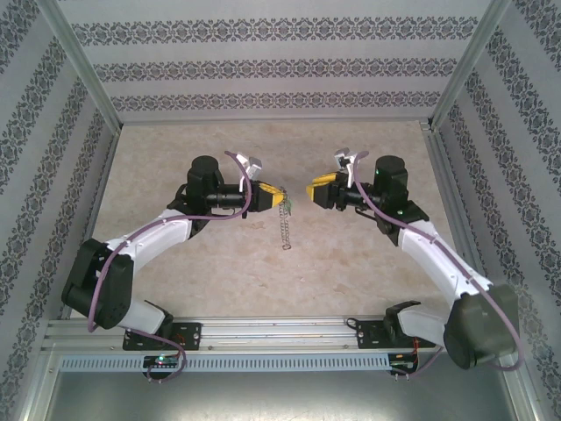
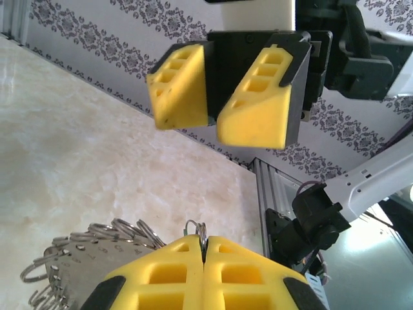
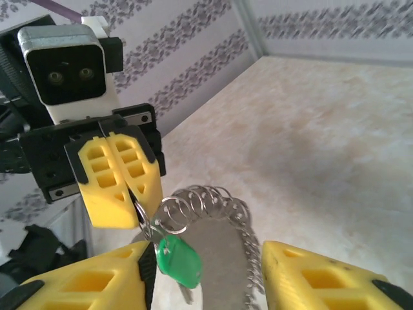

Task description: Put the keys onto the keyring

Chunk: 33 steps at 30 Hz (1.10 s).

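My left gripper (image 1: 280,200) is shut on a small wire ring of the keyring (image 3: 222,239), a flat metal piece edged with several split rings that hangs down below it (image 1: 286,230). The key (image 3: 177,261), silver with a green plastic head, dangles from that pinched ring. In the left wrist view the ring (image 2: 202,229) pokes out between my shut left fingers (image 2: 161,271). My right gripper (image 3: 205,255) faces the left one at close range and is open. The key hangs just beside its left finger (image 3: 97,281) and is not gripped. From the left wrist view, the right gripper (image 2: 213,126) shows head-on.
The arms meet above the middle of the beige marble-look table (image 1: 175,263). Patterned walls (image 1: 263,61) close in the back and both sides. An aluminium rail (image 1: 263,338) with the arm bases runs along the near edge.
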Each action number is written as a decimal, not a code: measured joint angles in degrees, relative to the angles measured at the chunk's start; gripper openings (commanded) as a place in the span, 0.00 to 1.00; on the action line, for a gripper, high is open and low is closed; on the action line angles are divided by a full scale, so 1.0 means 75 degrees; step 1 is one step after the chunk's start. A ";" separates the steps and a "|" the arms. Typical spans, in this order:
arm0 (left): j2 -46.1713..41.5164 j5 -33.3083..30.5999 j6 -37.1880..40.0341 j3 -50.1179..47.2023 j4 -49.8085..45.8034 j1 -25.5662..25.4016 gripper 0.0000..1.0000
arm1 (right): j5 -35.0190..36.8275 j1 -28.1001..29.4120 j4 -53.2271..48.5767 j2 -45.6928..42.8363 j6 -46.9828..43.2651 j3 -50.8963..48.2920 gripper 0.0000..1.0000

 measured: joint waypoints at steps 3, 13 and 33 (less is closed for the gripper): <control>-0.0128 -0.0207 -0.0012 -0.0131 0.0329 0.0000 0.00 | 0.0781 0.0149 0.0557 -0.0629 0.0425 -0.0711 0.55; -0.0233 -0.0580 -0.0353 -0.0557 0.1221 0.0000 0.00 | 0.3019 0.1711 0.1329 -0.1236 0.0790 -0.1999 0.57; -0.0230 -0.0560 -0.0697 -0.0557 0.1580 0.0000 0.00 | 0.3794 0.2489 0.1891 0.0055 0.0554 -0.1475 0.57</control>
